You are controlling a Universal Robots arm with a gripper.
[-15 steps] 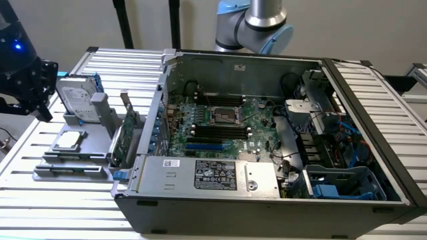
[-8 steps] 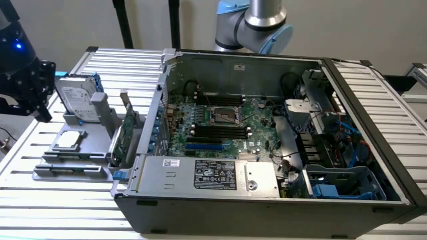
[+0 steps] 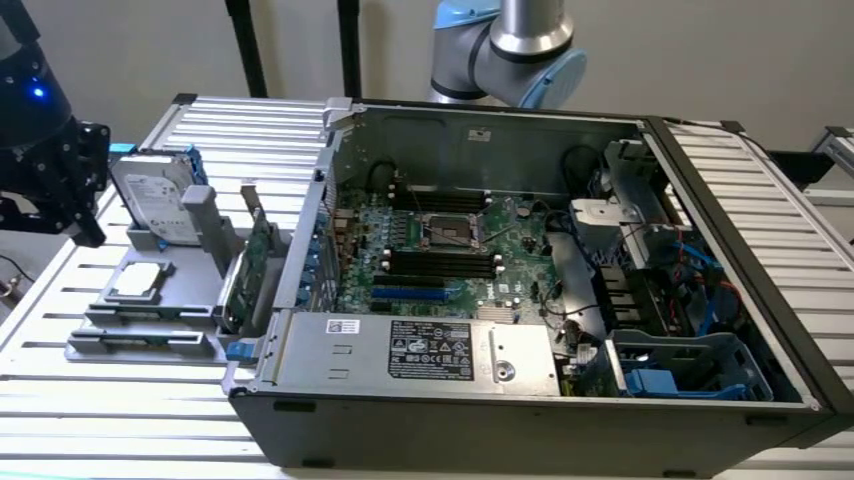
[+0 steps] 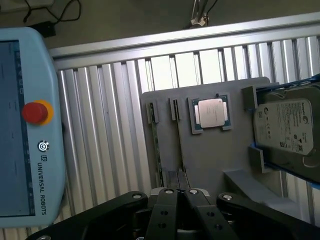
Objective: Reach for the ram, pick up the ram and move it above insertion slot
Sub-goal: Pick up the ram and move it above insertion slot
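Two thin dark-green ram sticks stand on edge in a grey holder tray (image 4: 210,160): one ram (image 4: 179,142) lies in line with my gripper (image 4: 179,193), the other ram (image 4: 156,142) runs beside it. My gripper hovers above the near end of the sticks with its fingers (image 4: 167,200) pressed together, holding nothing. In the exterior view my gripper (image 3: 78,222) hangs over the holder tray (image 3: 120,300) at the left. The black insertion slots (image 3: 434,263) lie parallel on the motherboard inside the open case (image 3: 534,400), well to the right of the gripper.
On the tray also sit a silver processor chip (image 4: 212,112), a silver hard drive (image 4: 287,125) and an upright green expansion card (image 3: 254,270). A teach pendant (image 4: 25,130) with a red button lies on the slatted aluminium table (image 4: 115,125). A blue slot (image 3: 414,295) lies near the memory sockets.
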